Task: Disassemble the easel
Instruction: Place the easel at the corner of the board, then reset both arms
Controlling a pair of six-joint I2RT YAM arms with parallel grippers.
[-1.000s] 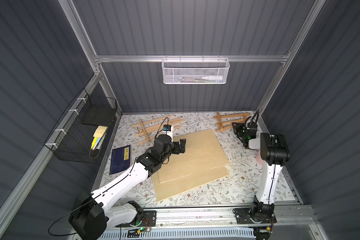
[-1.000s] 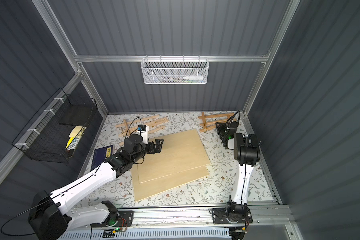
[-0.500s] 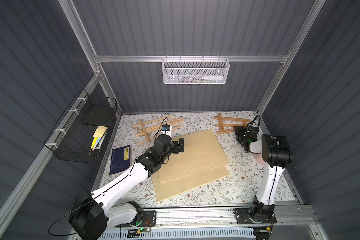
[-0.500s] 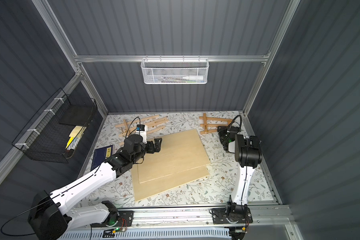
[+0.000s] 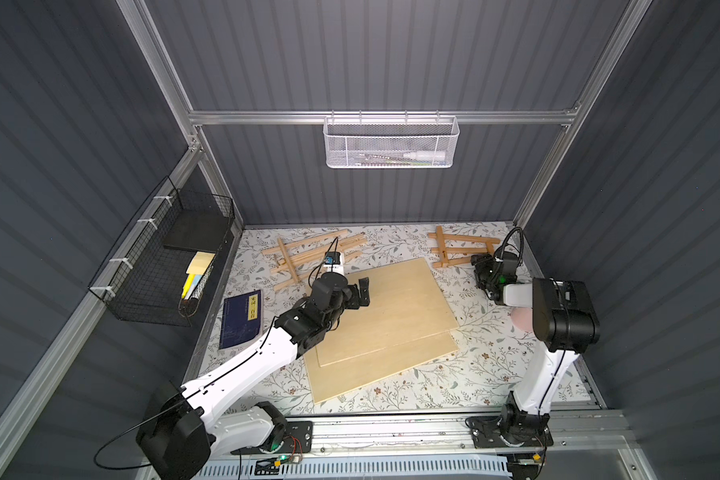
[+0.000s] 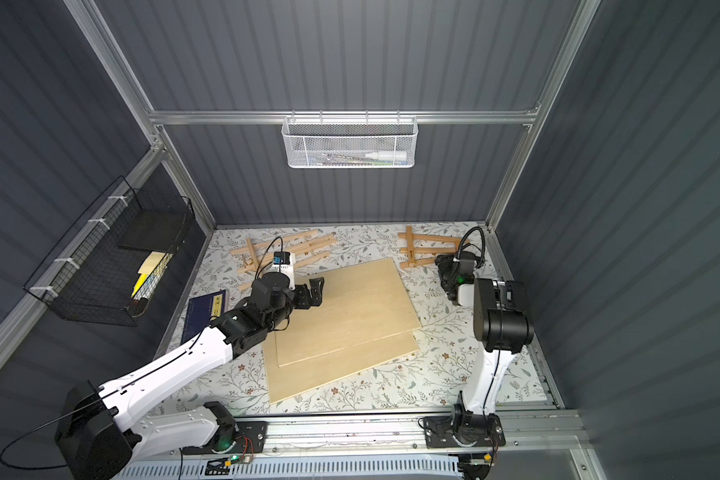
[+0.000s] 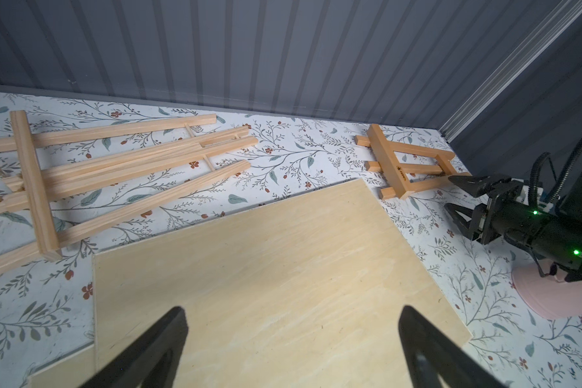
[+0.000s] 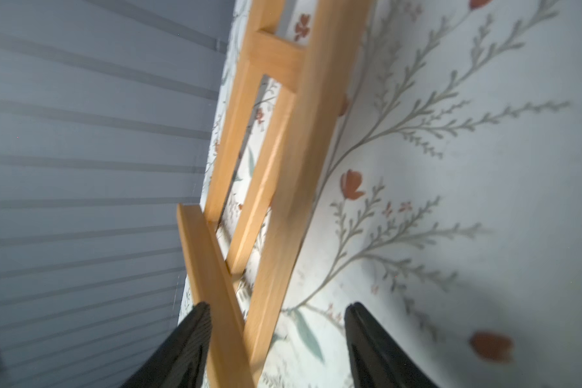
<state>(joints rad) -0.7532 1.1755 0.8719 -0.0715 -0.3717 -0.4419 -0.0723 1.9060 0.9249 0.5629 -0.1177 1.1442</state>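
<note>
The small orange-brown easel (image 5: 458,249) (image 6: 422,250) (image 7: 407,164) lies flat on the floral table at the back right. My right gripper (image 5: 481,266) (image 7: 449,193) (image 8: 278,307) is open at its near end. The easel (image 8: 283,151) end sits between the fingers, close to one finger (image 8: 195,322), with a wide gap to the other. A larger pale wooden easel (image 5: 314,257) (image 7: 115,164) lies folded flat at the back left. My left gripper (image 5: 362,286) (image 7: 292,310) hovers open over the stacked plywood boards (image 5: 391,307), holding nothing.
A blue book (image 5: 242,318) lies at the table's left edge. A pink object (image 7: 558,295) sits under the right arm. A black wire basket (image 5: 163,257) hangs on the left wall and a white mesh basket (image 5: 389,143) on the back wall.
The right gripper's jaws have spread apart and let go of the small easel, which now rests on the table. The left arm has hardly moved.
</note>
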